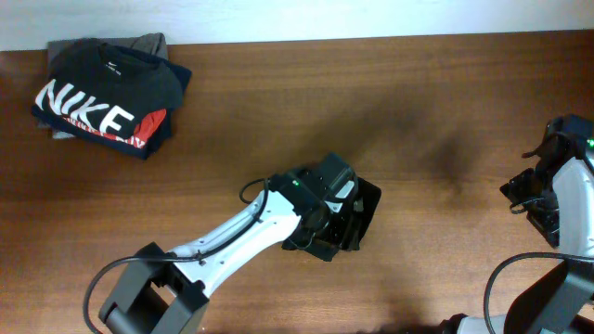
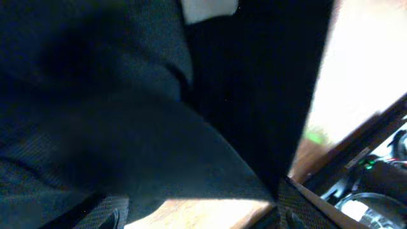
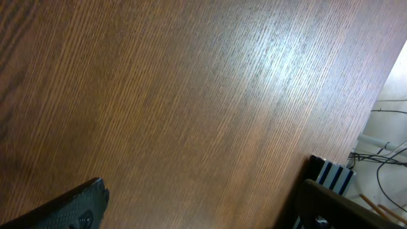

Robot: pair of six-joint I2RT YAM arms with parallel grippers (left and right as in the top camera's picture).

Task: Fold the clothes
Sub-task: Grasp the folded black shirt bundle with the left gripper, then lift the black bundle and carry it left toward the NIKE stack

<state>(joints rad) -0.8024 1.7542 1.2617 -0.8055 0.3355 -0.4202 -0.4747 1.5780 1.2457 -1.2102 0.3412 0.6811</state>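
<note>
1. Clothes (image 1: 368, 206): plain black top, bunched into a small dark pack on the wooden table (image 1: 278, 93), just off table centre toward 5 o'clock in the overhead view. Only its 3 o'clock and 6 o'clock edges show; the rest is hidden under the left wrist.
2. Left arm (image 1: 232, 232) comes in from 7 o'clock, with its wrist directly over the pack.
3. Left gripper (image 2: 200, 211): both fingertips show at the bottom of the left wrist view, set apart, with a strip of table between them. Black fabric fills nearly the whole frame, right up against the camera. The fingers aren't pinching cloth yet.
4. A small white patch (image 2: 210, 7) sits on the fabric at 12 o'clock in that view.
5. Right gripper (image 3: 200, 203): jaws spread wide, nothing between them, bare wood grain below. One finger (image 3: 79, 207) is at 7 o'clock in the frame, the other at 5 o'clock.
6. Right arm (image 1: 571, 186) is at the table's 3 o'clock edge, well apart from the top.
7. Pile at 10 o'clock: black NIKE T-shirt (image 1: 102, 88) on top, grey garment (image 1: 148, 42) peeking out behind, navy garment (image 1: 148, 147) underneath. Well apart from both arms.
</note>
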